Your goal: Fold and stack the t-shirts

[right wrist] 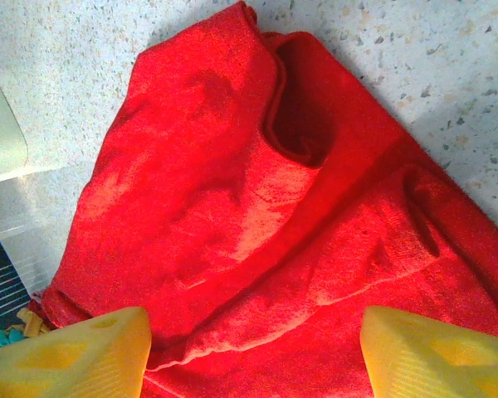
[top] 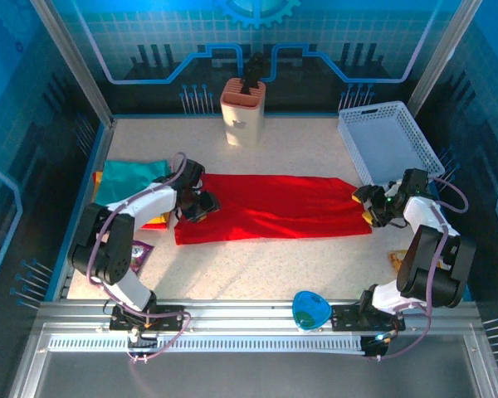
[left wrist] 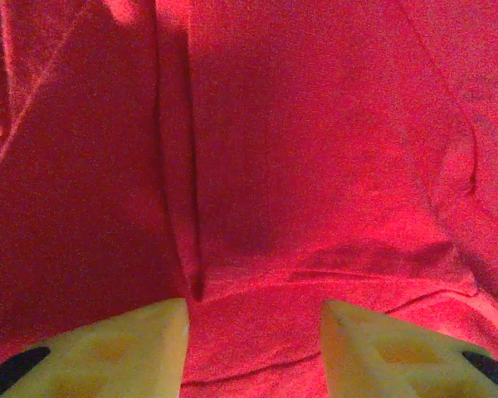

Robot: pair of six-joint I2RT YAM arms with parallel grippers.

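a pale speckled tabletop (top: 257,269) sits inside blue-lit walls printed with a grid pattern. a red shirt (top: 274,207) lies flat in a long band across the middle of the tabletop, running from near the left edge toward the right edge. the left gripper (top: 201,203) is over the shirt's left end; in the left wrist view its yellow fingers (left wrist: 141,340) are spread apart just above the creased red cloth (left wrist: 299,166), holding nothing. the right gripper (top: 369,203) is at the shirt's right end; in the right wrist view its fingers (right wrist: 91,352) stand wide apart over the cloth (right wrist: 207,191), where a hemmed opening gapes toward the bare tabletop. a folded teal shirt (top: 131,176) lies by the left edge, just behind the left arm, with a sliver of yellow cloth (top: 99,177) at its outer side. a white mesh basket (top: 390,141) stands in the far right corner, and a beige block (top: 242,112) stands at the middle of the far edge. a small blue object (top: 310,311) rests at the near edge.
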